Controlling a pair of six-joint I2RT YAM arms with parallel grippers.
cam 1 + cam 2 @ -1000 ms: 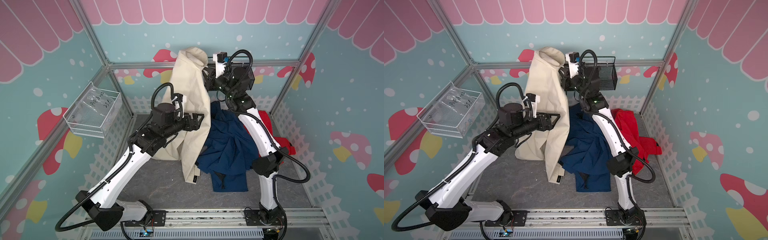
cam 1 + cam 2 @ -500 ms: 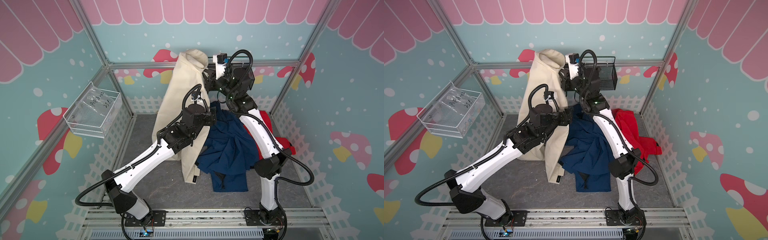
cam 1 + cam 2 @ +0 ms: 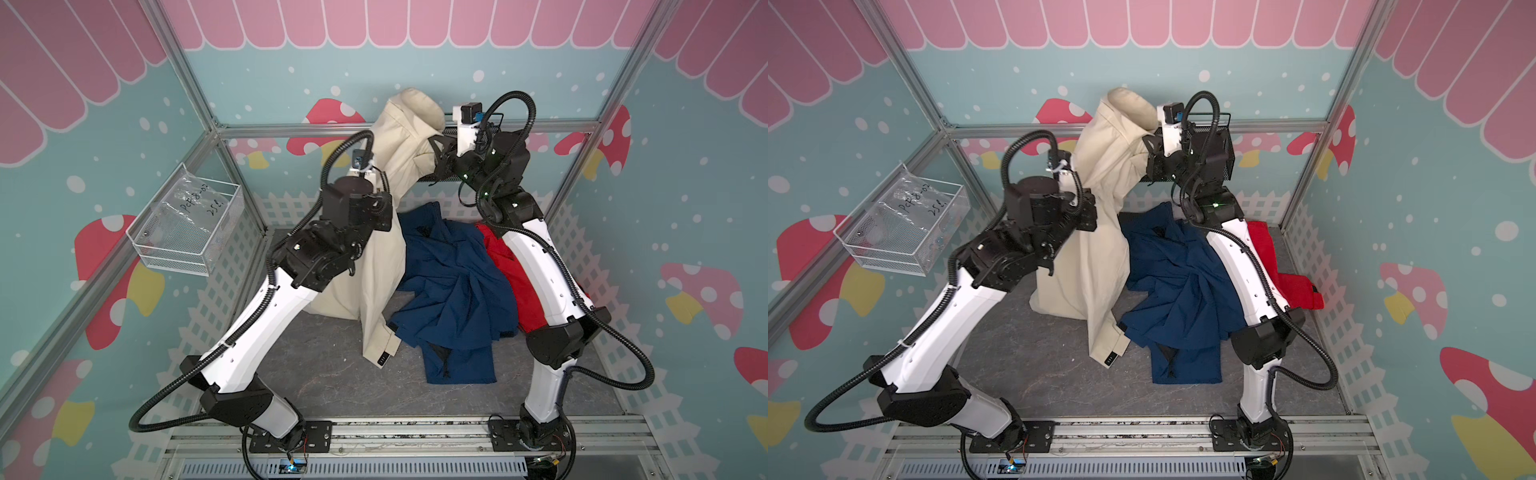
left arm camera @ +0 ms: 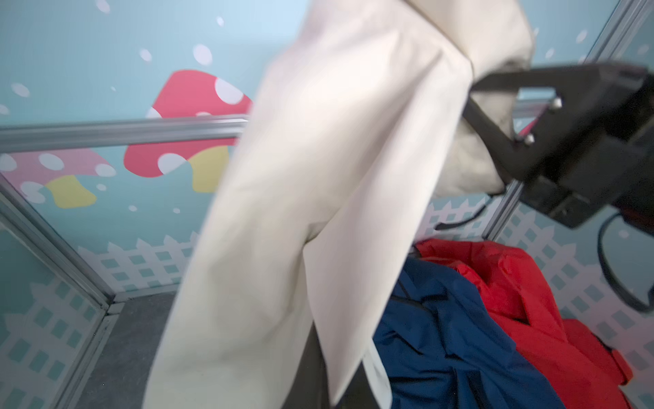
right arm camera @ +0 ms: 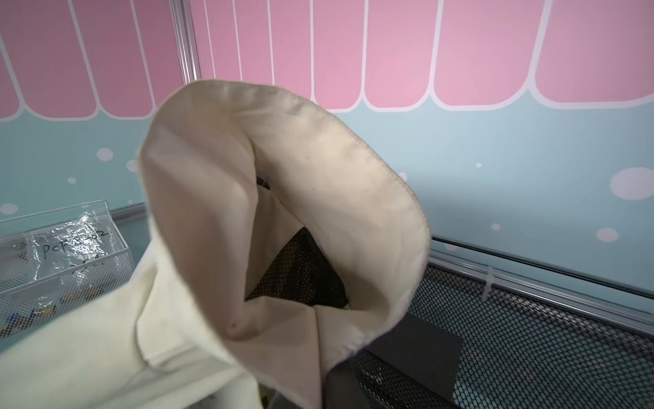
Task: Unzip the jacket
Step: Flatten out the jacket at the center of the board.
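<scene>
The cream jacket [image 3: 382, 266] hangs below the right gripper [image 4: 472, 97], which is clenched on cloth under the collar, while the left gripper [image 3: 386, 208], open a second ago, is now closed against the jacket's front lower down, its fingertips and the zipper hidden, so any catch is unclear.

**Site type:** robotics test cell, laboratory-built.

**Enclosure:** aluminium frame [image 3: 291, 132] carrying printed wall panels with red mushrooms [image 3: 328, 112], a pink scalloped awning [image 3: 374, 20] and a white picket fence [image 3: 282, 208]. The decor is staged.

**Fittings:** left arm [image 3: 266, 324] and right arm [image 3: 540, 270], white and black, bolted to a slotted base rail [image 3: 415, 428]. Corrugated cable conduit [image 3: 513, 94] loops off each.

**Work surface:** grey desk [image 3: 324, 374].

**Storage:** white mesh basket on the side wall, holding a hand-marked bag [image 3: 199, 203]. A black mesh basket [image 3: 1217, 137] hangs on the rear bar.

**Test stock:** cream jacket [image 3: 382, 266] hoisted by the right arm. A blue garment [image 3: 453, 282] and a red garment [image 3: 1296, 286] lie heaped.
</scene>
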